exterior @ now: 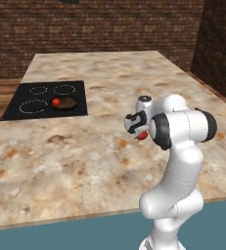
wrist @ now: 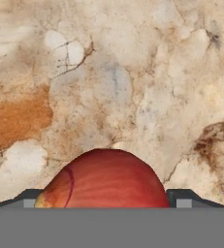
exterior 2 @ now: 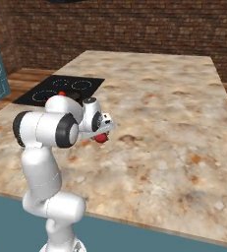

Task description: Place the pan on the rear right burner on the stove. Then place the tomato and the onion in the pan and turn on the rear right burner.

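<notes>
Onion [wrist: 104,179]: nearest the hand camera, a red streaked bulb sitting between the two dark finger tips of the jaws, which stand wide. Whether the tips actually press its sides cannot be told; the contact lines are cut off at the bottom of that view. In the base views it shows as a small red ball under the gripper [exterior: 140,131], above the marbled worktop [exterior: 85,151], apparently lifted clear, though the gap beneath it is hard to judge.

Pan [exterior: 67,103]: on the stove [exterior: 16,110], well apart from the arm. It appears to sit on a ring at the near right of the cooktop as seen from the left camera. Which ring counts as rear right cannot be settled from here.

Tomato [exterior: 56,102]: bright ball at the pan's left edge, seemingly inside it.

Risks, as judgement:
- A round, smooth bulb in wide jaws may roll or slip out during the long carry to the stove.
- Dropped short, it could roll off across the worktop.
- Released too high, it may bounce out of the shallow pan or knock the tomato out.

Hidden: stove knobs; the pan handle, too small to make out.
</notes>
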### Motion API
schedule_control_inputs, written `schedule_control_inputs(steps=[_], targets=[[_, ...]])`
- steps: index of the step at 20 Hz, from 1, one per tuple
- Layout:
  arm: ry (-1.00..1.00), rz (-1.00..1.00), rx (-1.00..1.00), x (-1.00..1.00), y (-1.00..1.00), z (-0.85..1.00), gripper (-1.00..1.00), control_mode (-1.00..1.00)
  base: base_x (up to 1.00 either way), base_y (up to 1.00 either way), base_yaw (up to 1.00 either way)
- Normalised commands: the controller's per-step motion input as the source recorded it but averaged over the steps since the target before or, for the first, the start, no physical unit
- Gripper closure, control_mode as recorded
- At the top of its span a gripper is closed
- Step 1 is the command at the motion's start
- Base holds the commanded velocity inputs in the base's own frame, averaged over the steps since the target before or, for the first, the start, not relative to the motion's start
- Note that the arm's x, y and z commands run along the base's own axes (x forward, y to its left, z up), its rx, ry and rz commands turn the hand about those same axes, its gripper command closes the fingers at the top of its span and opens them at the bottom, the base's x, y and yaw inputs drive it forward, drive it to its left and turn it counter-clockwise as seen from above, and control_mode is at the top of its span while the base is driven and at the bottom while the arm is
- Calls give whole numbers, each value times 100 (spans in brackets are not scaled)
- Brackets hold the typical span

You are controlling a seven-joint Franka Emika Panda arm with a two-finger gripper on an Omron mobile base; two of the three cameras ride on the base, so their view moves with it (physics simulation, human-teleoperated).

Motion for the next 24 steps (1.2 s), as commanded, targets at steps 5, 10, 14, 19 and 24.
schedule_control_inputs(steps=[5, 10, 14, 19, 24], targets=[[0, -12, 0, -100, 0, 55, 100, -100, 0, 0, 0], [3, -16, 1, -89, 0, 52, 100, -100, 0, 0, 0], [11, -16, 1, -53, 0, 47, 100, -100, 0, 0, 0], [19, -14, 3, -32, 0, 44, 100, -100, 0, 0, 0], [24, -12, 8, -27, 0, 37, 100, -100, 0, 0, 0]])
